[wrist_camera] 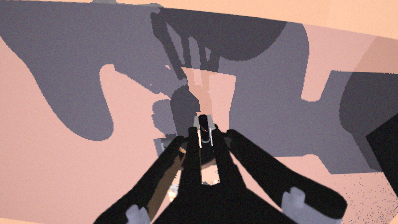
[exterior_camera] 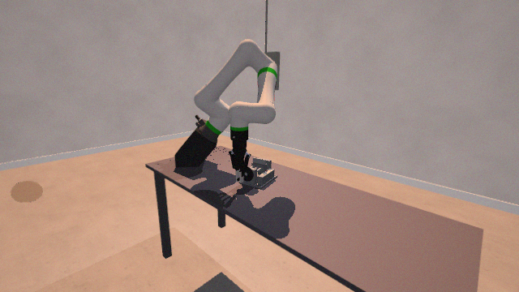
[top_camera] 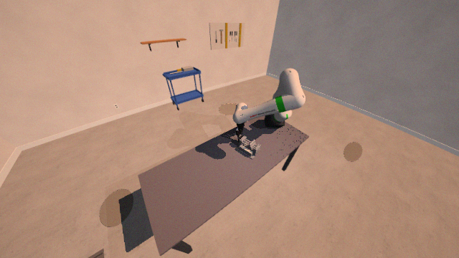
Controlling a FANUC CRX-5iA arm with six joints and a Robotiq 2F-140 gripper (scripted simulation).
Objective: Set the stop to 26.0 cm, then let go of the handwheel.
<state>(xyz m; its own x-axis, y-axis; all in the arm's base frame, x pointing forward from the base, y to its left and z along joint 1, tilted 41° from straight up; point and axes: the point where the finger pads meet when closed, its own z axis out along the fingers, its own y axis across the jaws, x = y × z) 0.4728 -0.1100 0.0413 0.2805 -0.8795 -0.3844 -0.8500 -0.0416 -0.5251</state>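
Note:
A small grey stop fixture [top_camera: 246,147] stands on the table near the robot's base; it also shows in the exterior view [exterior_camera: 259,173]. Its round handwheel [exterior_camera: 247,175] sits at the fixture's near end. My gripper [exterior_camera: 244,169] reaches down from above and is shut on the handwheel. In the wrist view the two dark fingers pinch a thin dark and silver part of the handwheel [wrist_camera: 204,129], seen edge-on. The stop's reading is too small to tell.
The fixture sits near the table's end by the robot base [exterior_camera: 194,151]. A long stretch of table top [exterior_camera: 365,235] runs away from it. A blue cart [top_camera: 183,87] and a wall shelf [top_camera: 163,41] stand far off by the wall.

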